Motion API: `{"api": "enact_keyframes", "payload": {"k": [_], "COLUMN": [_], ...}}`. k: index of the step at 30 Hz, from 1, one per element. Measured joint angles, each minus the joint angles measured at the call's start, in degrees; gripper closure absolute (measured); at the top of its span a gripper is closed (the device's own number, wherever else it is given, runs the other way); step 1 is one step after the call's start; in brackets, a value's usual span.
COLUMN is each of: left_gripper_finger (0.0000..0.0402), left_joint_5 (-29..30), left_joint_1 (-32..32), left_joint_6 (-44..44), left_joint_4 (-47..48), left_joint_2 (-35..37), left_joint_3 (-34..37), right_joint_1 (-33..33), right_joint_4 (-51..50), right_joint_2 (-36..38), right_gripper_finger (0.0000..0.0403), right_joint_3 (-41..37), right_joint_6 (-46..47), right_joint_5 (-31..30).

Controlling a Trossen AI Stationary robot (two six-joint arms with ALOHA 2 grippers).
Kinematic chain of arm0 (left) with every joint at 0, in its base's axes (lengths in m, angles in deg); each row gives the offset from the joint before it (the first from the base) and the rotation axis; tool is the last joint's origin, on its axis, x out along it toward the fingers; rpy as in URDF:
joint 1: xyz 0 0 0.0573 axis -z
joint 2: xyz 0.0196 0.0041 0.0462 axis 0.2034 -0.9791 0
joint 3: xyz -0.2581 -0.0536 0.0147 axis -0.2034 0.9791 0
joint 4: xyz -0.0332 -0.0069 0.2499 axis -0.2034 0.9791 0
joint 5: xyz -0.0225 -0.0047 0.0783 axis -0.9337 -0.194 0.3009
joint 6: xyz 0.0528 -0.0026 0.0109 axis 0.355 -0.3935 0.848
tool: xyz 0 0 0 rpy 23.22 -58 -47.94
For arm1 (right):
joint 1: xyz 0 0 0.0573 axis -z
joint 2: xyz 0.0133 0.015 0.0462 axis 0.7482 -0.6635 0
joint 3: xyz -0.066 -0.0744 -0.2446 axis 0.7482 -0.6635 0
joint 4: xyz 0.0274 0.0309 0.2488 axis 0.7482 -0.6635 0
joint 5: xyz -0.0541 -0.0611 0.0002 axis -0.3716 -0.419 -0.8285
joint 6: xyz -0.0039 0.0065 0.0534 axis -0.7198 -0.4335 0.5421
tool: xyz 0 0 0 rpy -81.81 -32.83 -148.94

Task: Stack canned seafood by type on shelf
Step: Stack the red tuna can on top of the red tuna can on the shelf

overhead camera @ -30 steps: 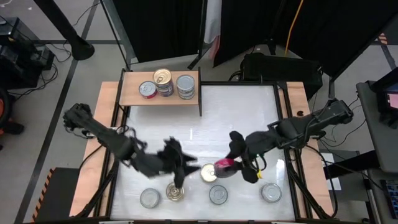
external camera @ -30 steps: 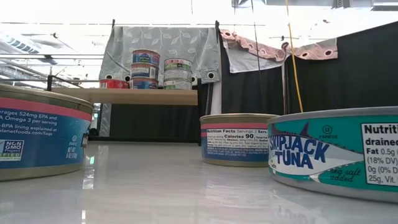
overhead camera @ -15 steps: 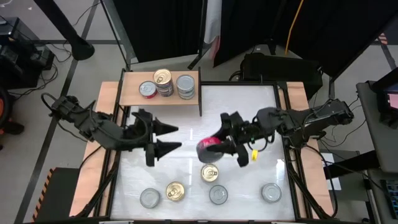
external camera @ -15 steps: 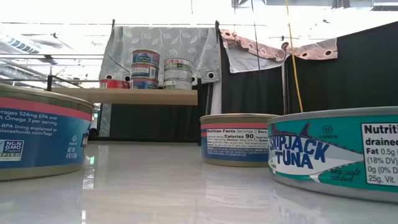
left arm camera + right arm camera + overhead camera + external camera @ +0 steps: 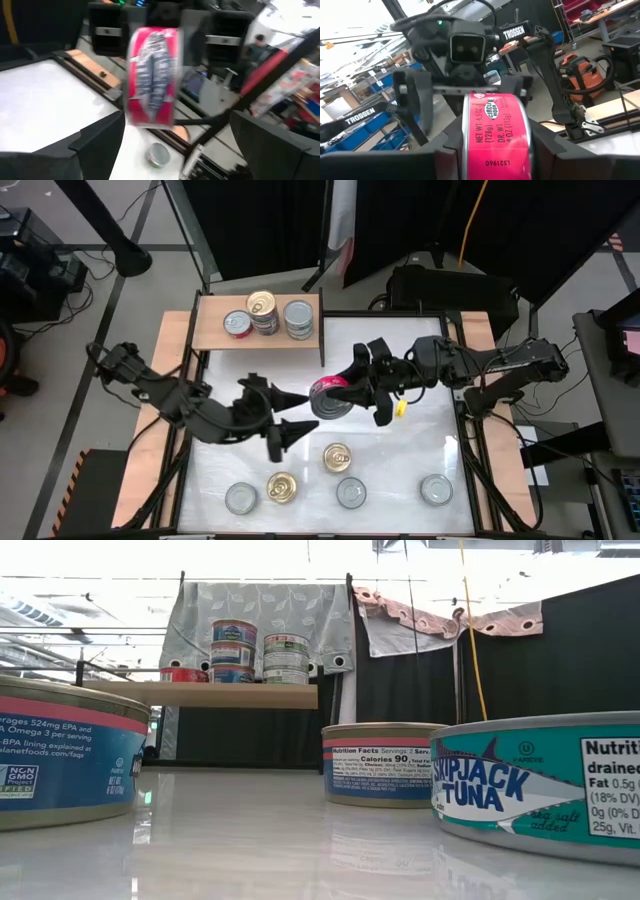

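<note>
While the right hand (image 5: 352,392) pinches a red tin (image 5: 328,398) on edge, the spread left hand lies ahead of it, past the tin; shelf to the side, farther off.

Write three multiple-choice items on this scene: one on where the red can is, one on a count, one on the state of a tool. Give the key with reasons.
1. Where is the red can?
A. On the shelf
B. Held above the table between the two arms
C. In the front row of cans

2. How many stacks or single cans stand on the shelf, seen from above?
A. Three
B. Five
C. One

3. The left tool is
A. shut on a can
B. open and empty
C. out of view

Key: 1 B, the right tool grips it in mid-air over the table. 2 A, three lids show side by side. 3 B, its fingers stand spread with nothing between them.
</note>
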Motion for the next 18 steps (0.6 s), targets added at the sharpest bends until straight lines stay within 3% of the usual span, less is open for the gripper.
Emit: {"api": "enact_keyframes", "payload": {"k": [4,11,14,18], "left_gripper_finger": [0.0039,0.0058,0.0108,0.0213], "left_joint_5": [4.0,2.2,1.7,0.2], "left_joint_1": [-0.7,-3.4,-4.2,-4.8], "left_joint_6": [-1.4,0.2,0.4,2.4], "left_joint_4": [0.9,-1.4,-1.1,-1.2], "left_joint_2": [-1.2,-2.0,-2.1,-2.1], "left_joint_3": [0.0,0.1,0.1,0.1], "right_joint_1": [0.3,0.3,0.3,0.3], "right_joint_4": [0.1,0.5,0.6,0.4], "right_joint_2": [0.0,0.0,0.0,0.0], "right_gripper_finger": [0.0272,0.0281,0.0276,0.0270], "right_joint_3": [0.0,0.0,0.0,0.0], "right_joint_6": [-0.2,-0.8,-1.8,-1.9], "right_joint_5": [0.1,0.1,0.1,-0.2]}}
